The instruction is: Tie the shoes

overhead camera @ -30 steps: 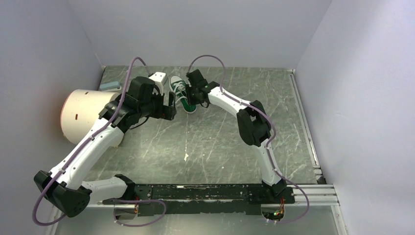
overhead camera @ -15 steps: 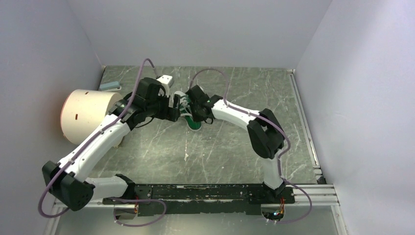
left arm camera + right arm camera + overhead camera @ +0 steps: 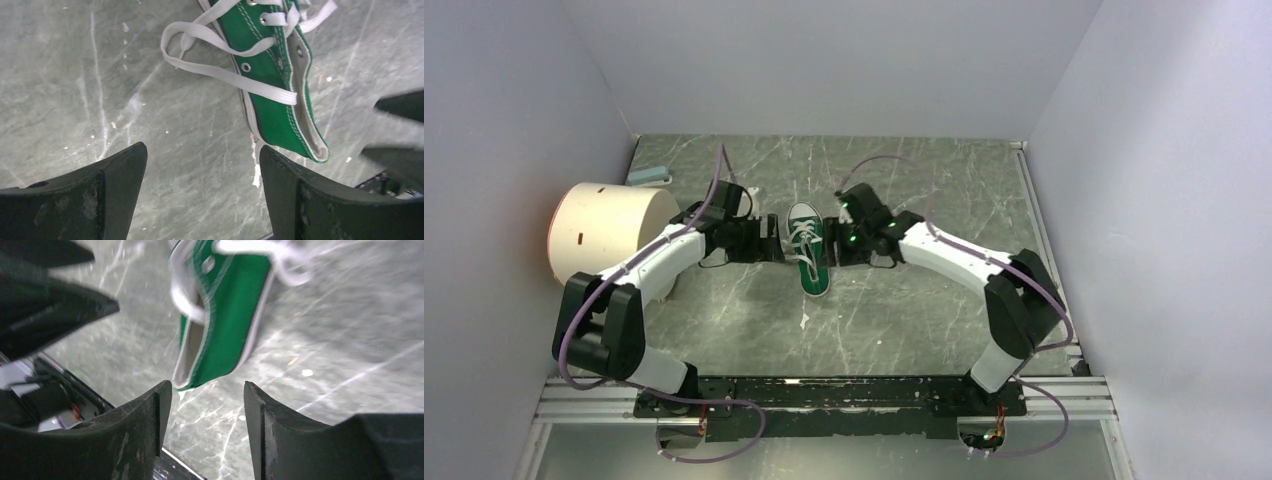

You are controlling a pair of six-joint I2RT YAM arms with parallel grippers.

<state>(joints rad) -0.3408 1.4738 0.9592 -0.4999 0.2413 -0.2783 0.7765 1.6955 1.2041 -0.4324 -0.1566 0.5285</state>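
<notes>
Sneaker (image 3: 807,252) sat on the table (image 3: 904,310) about mid-way between the two arms, long axis running near-to-far. Probably placed there so each arm could reach its own side. Laces (image 3: 220,75) were loose: threaded through the eyelets, no bow visible, with strands looping off onto the table on the left arm's side. The right wrist view was blurred, but a lace loop showed on that side too.

Left tool (image 3: 201,160): open, nothing between the fingers, only bare table in the gap. It was just beside the shoe's middle, not touching.
Right tool (image 3: 207,390): also open and empty, with the shoe's collar end just past the fingertips. I couldn't see any contact.

Pose: both arms reached forward and low, forearms angled inward. The tools faced each other across the shoe, left one on its left and right one on its right, elbows folded out wide toward the side walls.

My read: they flanked the shoe so each could take a lace from its own side. Tying was not done.
</notes>
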